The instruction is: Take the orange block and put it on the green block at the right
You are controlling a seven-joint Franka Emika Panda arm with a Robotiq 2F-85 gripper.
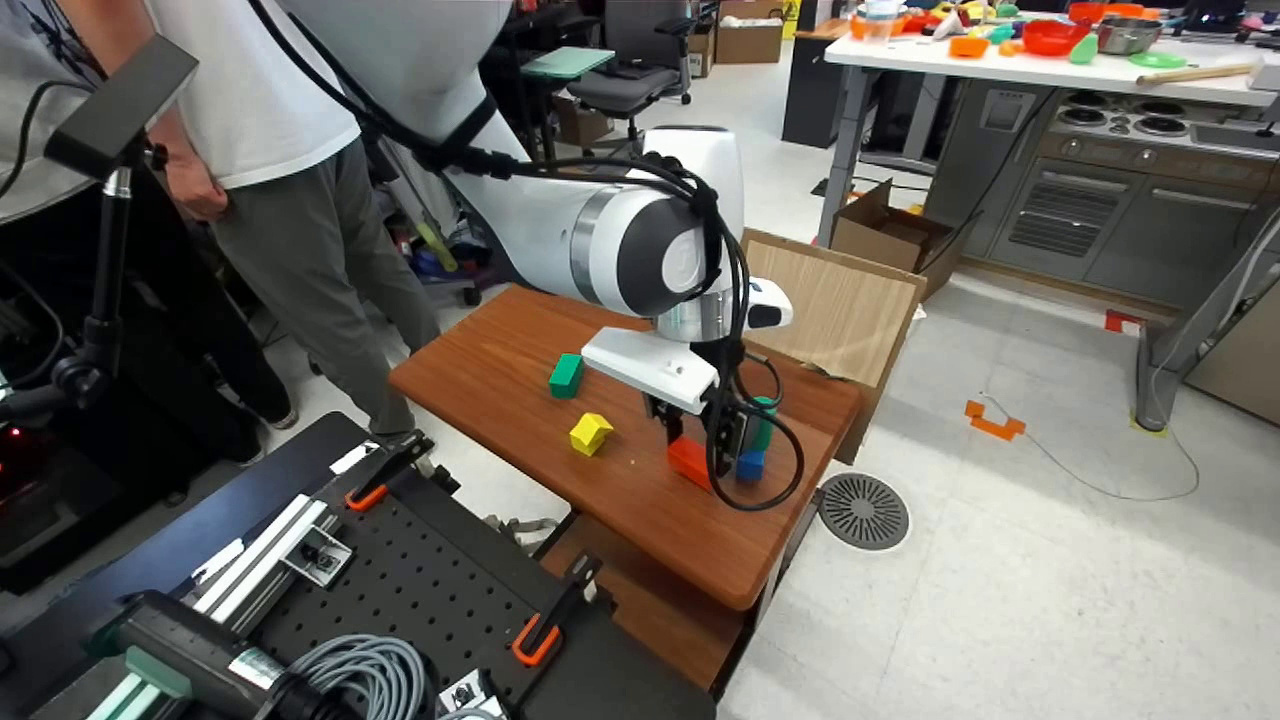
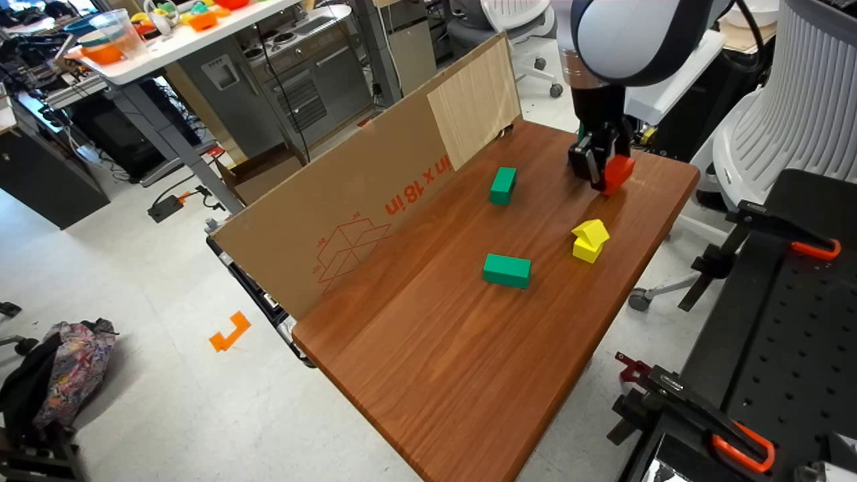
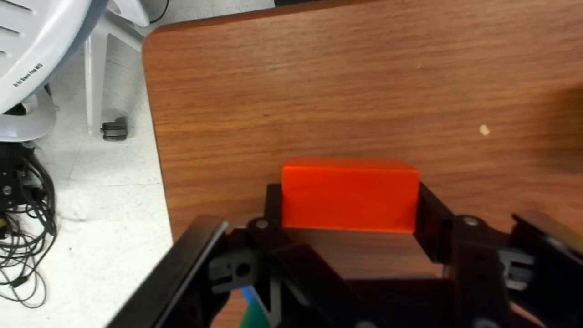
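Observation:
My gripper (image 1: 697, 438) is shut on the orange block (image 1: 686, 460), which also shows in an exterior view (image 2: 620, 174). In the wrist view the two black fingers (image 3: 350, 207) press on the short ends of the orange block (image 3: 350, 196). The block is at or just above the table; I cannot tell if it touches. The green block (image 2: 503, 186) lies on the table near the cardboard, apart from the gripper. The arm hides it in an exterior view. A wider, flatter green block (image 2: 507, 270) lies nearer the table's middle and also shows in an exterior view (image 1: 566, 376).
Beside the gripper stands a blue block (image 1: 750, 466) with a green piece (image 1: 763, 430) on it, partly hidden by cables. A yellow triangle (image 2: 592, 232) sits on a yellow cube (image 2: 587, 251). A cardboard panel (image 2: 355, 201) stands along the brown table's (image 2: 428, 375) edge.

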